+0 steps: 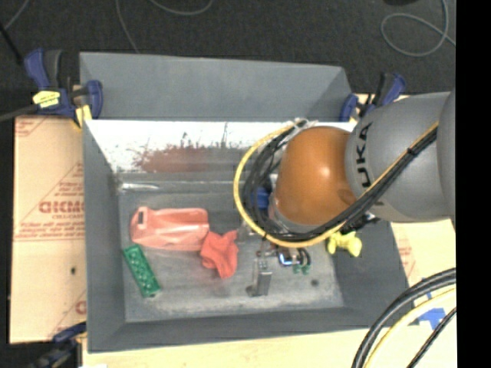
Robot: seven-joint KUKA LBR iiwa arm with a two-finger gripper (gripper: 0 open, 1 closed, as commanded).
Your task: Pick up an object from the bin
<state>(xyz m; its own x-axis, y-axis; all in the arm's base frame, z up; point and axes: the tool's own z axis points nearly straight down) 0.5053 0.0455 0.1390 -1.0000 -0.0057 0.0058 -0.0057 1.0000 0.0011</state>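
My gripper (258, 284) hangs low over the bin floor at the front middle, under the arm's orange cover. Just left of it lies a crumpled red cloth-like piece (220, 253), close to the gripper but apart from it. A small blue and green thing (295, 261) lies immediately right of the gripper, partly hidden by the wrist. A yellow piece (345, 243) pokes out from under the arm further right. Nothing shows in the gripper's grasp.
A pale pink pouch-shaped thing (170, 227) lies left of the red piece. A green studded strip (142, 270) lies slanted near the front left corner. The arm covers the bin's right half.
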